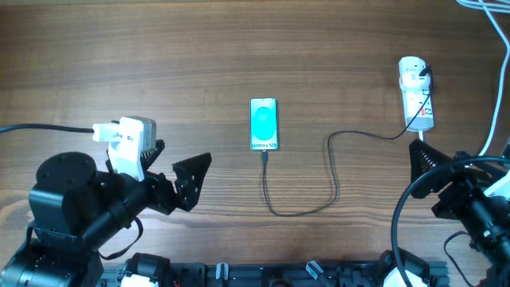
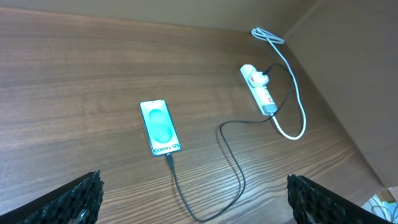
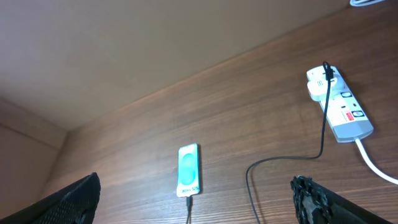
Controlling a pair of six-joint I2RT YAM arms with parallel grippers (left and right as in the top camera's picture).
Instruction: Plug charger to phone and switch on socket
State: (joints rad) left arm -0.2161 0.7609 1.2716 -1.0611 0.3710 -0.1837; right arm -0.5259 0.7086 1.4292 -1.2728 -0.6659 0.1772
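At the near left of the bench (image 1: 119,48), the left hand (image 1: 190,180) hangs with its fingers spread wide, holding nothing, well apart from everything. In the middle lies the phone (image 1: 264,123), flat, screen up and lit cyan. The charger (image 1: 333,171) meets the phone's near edge with its plug tip, which looks seated, so that step appears done. From there the cable loops near, then runs right and far to the socket (image 1: 415,96) at the far right, where its other end sits plugged in. The right hand (image 1: 458,155), spread and empty, hovers just near of the socket. The socket's red switch shows, but I cannot tell whether it is on; that remains to be confirmed.
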